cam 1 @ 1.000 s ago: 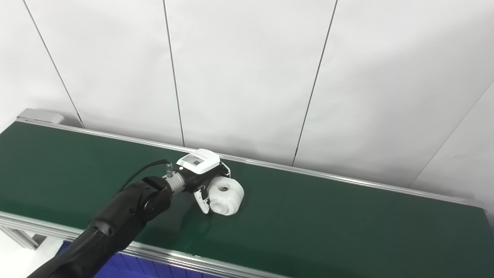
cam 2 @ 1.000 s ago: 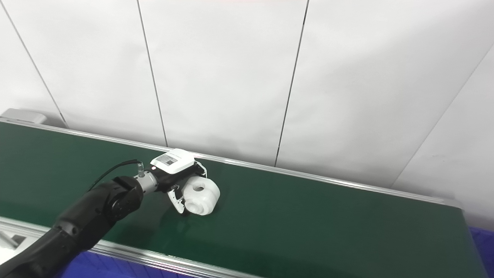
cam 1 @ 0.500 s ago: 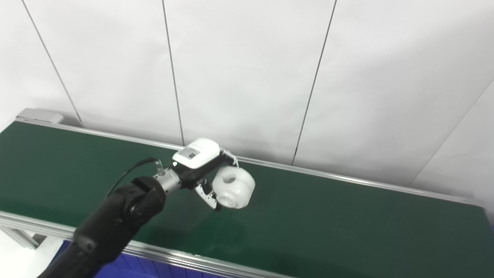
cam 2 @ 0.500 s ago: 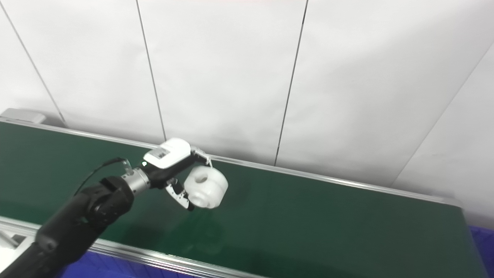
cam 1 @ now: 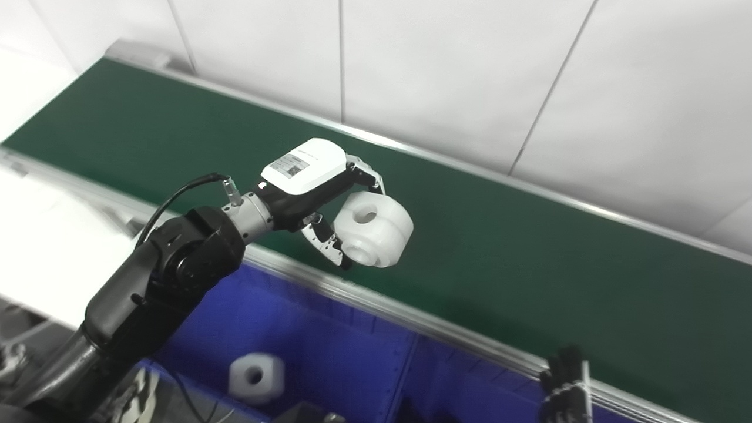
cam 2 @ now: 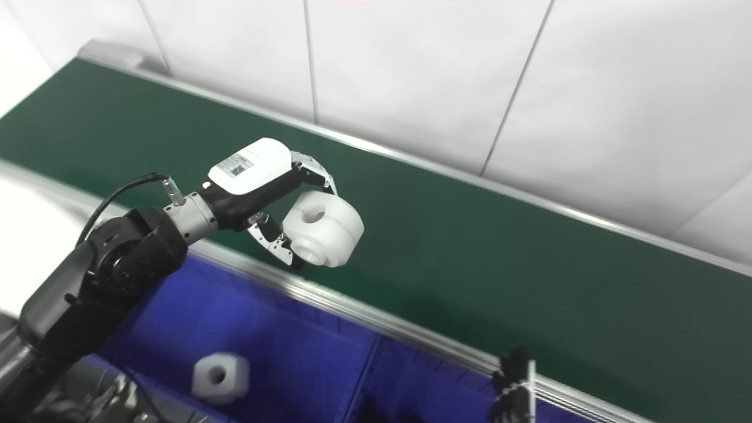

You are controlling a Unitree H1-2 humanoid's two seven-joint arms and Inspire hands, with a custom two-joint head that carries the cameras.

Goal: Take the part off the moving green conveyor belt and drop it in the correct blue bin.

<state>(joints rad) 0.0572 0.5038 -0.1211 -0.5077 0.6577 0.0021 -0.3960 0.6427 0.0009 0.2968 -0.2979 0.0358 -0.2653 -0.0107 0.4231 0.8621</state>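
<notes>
My left hand (cam 1: 320, 197) is shut on a white round part (cam 1: 376, 230) with a hole through its middle, holding it in the air above the near edge of the green conveyor belt (cam 1: 529, 258). Below the belt's front rail lie blue bins (cam 1: 329, 346). A white block part (cam 1: 256, 378) with a hole rests in the left bin. At the bottom right, the dark fingertips of my right hand (cam 1: 565, 383) rise into view near the rail; whether that hand is open or shut is hidden.
A silver rail (cam 1: 423, 323) runs along the belt's near side, and another along the far side against the white panelled wall (cam 1: 470, 70). A divider (cam 1: 405, 370) separates the left bin from the one to its right. A white surface (cam 1: 41, 235) lies at the left.
The camera has tilted down, bringing the blue bins and my right hand into view. My left hand has lifted the white round part off the belt and drawn it toward the near rail.
</notes>
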